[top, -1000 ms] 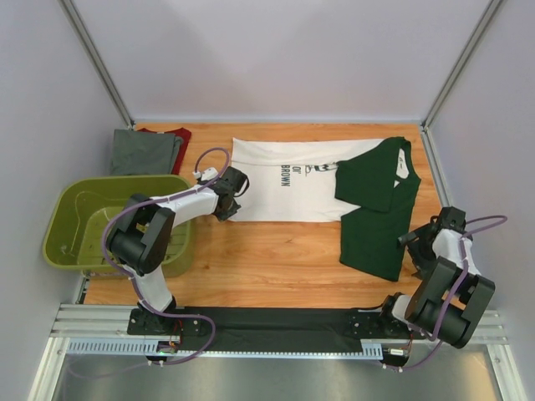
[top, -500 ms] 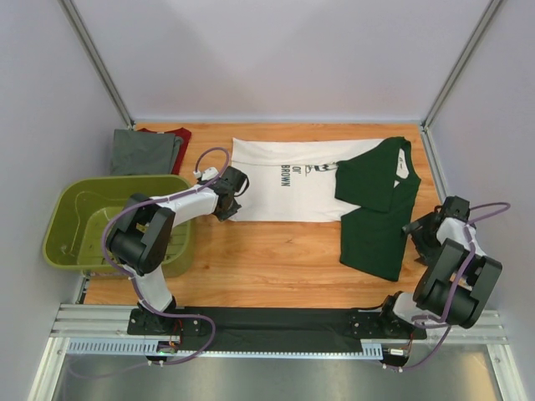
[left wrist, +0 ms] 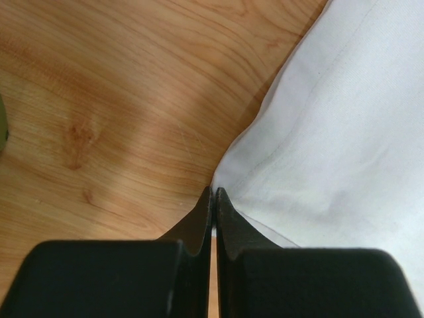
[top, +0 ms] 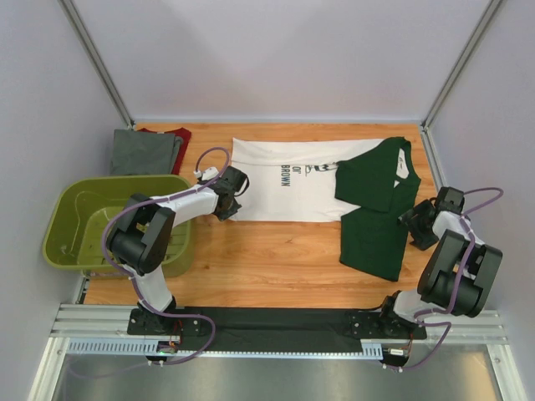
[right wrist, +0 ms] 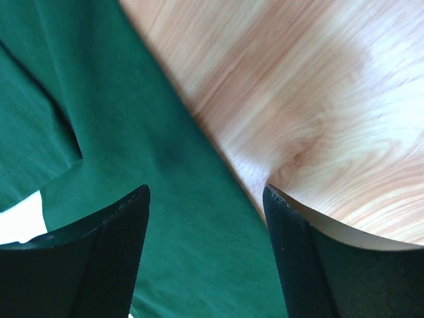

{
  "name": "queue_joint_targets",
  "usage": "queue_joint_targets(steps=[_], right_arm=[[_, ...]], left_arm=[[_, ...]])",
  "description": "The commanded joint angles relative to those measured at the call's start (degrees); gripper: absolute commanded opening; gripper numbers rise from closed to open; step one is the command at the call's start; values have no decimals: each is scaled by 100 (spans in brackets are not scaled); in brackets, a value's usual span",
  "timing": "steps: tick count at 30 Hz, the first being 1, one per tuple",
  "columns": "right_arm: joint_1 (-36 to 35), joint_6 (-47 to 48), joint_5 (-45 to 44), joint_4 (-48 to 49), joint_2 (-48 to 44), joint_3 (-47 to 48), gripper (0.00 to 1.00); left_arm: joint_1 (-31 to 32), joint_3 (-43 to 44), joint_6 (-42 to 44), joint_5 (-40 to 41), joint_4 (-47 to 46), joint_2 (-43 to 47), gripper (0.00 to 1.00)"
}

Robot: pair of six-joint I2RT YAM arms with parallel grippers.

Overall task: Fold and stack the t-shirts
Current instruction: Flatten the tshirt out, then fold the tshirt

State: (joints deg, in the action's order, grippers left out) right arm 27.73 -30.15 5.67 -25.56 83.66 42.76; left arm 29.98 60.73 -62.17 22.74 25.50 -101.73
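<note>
The white t-shirt (top: 284, 180) lies flat across the far half of the table (top: 276, 259), its long axis left to right and its green shoulder part (top: 372, 230) toward the right edge; the left gripper (left wrist: 213, 192) is pressed shut at the hem's near-left corner, cloth nipped or not I cannot tell; the right gripper (right wrist: 205, 192), nearer the green end, stands open astride that cloth's right border.

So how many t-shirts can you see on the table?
3. The white and green t-shirt lies spread across the middle; the grey t-shirt is folded at the back left; the dark red t-shirt peeks out behind it. More could hide underneath.
</note>
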Motion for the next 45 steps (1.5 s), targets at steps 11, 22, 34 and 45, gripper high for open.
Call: queue_joint_targets(steps=[11, 22, 34, 45], right_arm=[[-83, 106, -6, 86, 80, -295, 58], [-92, 53, 443, 596, 133, -427, 17], [-92, 27, 259, 175, -709, 197, 0], [-92, -342, 224, 69, -623, 1269, 0]], left_arm=[[-9, 9, 135, 28, 131, 83, 0], [-9, 53, 152, -121, 236, 329, 0], [-9, 123, 206, 19, 613, 777, 0], [-9, 888, -242, 758, 1687, 1103, 0]])
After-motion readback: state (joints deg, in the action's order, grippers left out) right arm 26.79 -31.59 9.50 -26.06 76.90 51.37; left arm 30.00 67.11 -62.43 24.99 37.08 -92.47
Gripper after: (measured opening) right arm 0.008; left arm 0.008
